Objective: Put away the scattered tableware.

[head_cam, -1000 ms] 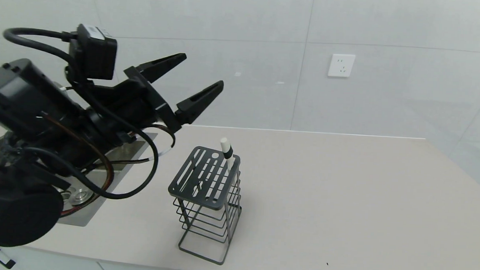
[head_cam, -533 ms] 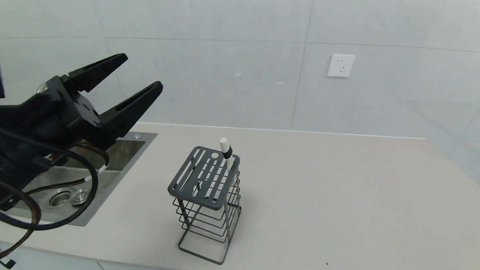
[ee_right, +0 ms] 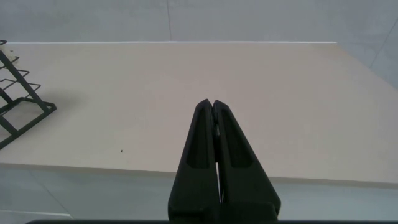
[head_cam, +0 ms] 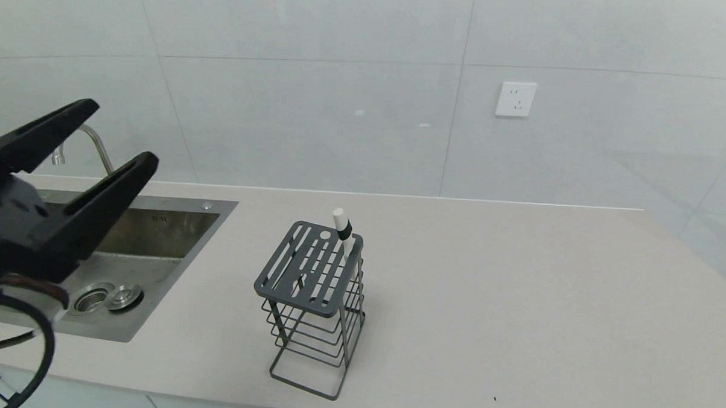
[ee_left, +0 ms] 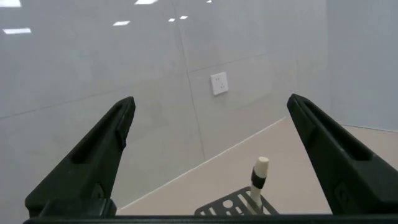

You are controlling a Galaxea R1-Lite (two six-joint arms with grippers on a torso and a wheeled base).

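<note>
A dark wire cutlery rack [head_cam: 311,305] stands on the beige counter [head_cam: 516,306], a little right of the sink. A utensil with a white and black handle [head_cam: 342,225] sticks up from a slot at the rack's far right corner; the handle [ee_left: 259,177] and the rack's slotted top [ee_left: 239,205] also show in the left wrist view. My left gripper [head_cam: 124,132] hangs open and empty above the sink, well left of the rack. My right gripper [ee_right: 212,106] is shut with nothing in it, off the counter's near edge, with the rack's base [ee_right: 22,115] far to one side.
A steel sink [head_cam: 150,233] with a drain [head_cam: 97,297] and a curved tap [head_cam: 90,143] is set into the counter's left end. A wall socket [head_cam: 516,99] sits on the tiled wall behind. Bare counter stretches right of the rack to the wall.
My left arm has drawn back to the left, away from above the rack, uncovering the sink and tap. Its gripper stays open. The rack and utensil have not moved.
</note>
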